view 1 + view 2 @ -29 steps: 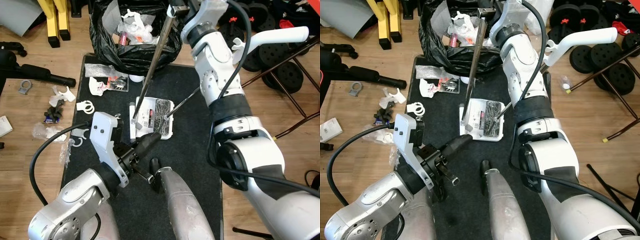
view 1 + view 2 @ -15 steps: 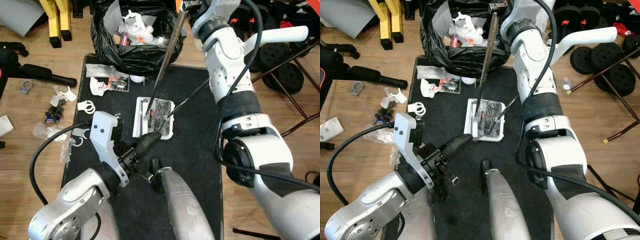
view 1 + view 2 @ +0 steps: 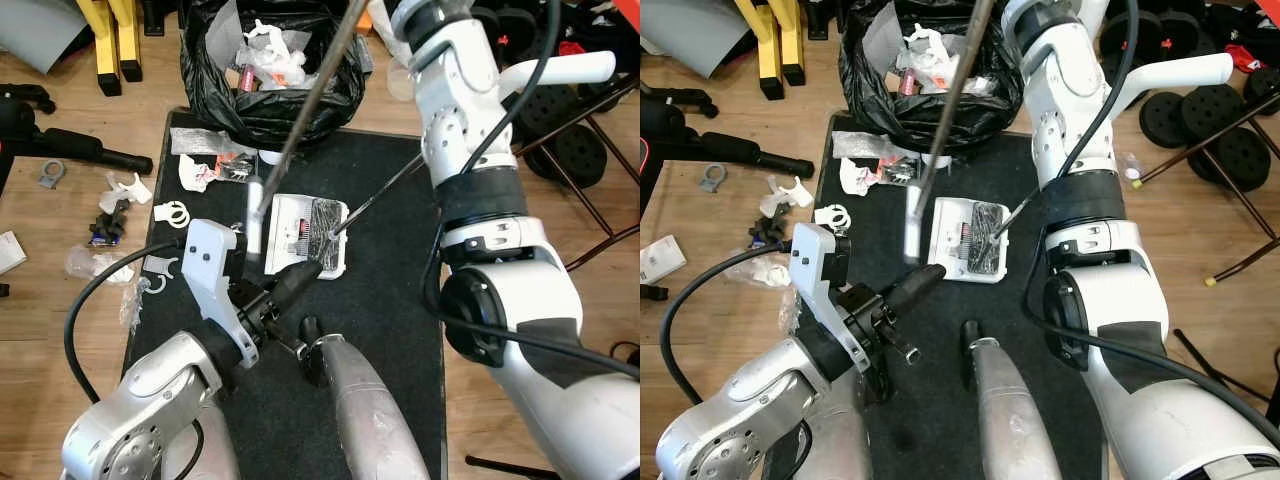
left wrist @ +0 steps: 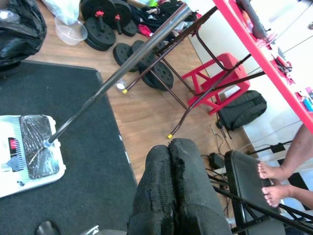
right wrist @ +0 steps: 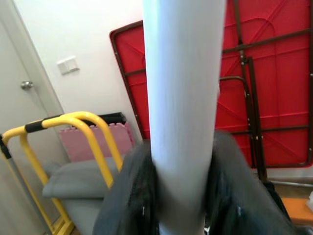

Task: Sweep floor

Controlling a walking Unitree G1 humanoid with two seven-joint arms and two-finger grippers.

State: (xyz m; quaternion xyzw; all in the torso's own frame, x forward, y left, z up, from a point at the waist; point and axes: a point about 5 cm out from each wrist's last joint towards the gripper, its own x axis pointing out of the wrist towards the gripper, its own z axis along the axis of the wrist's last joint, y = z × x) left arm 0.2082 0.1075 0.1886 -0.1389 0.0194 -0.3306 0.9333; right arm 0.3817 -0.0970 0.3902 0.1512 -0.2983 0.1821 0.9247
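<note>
Black fingers (image 5: 222, 196) clamp the broom handle (image 5: 183, 112), its upper end cropped.

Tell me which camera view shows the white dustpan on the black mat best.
The right eye view: the dustpan lies whole on the mat, dark debris inside, little hidden by the broom. The left eye view shows it too, its near edge behind the left claw. The left wrist view cuts it off at the frame edge.

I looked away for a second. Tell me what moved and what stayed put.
The right gripper swung the broom stick's lower end off the white dustpan toward the robot's left. Dustpan, black mat, trash bag and left gripper stayed put.
</note>
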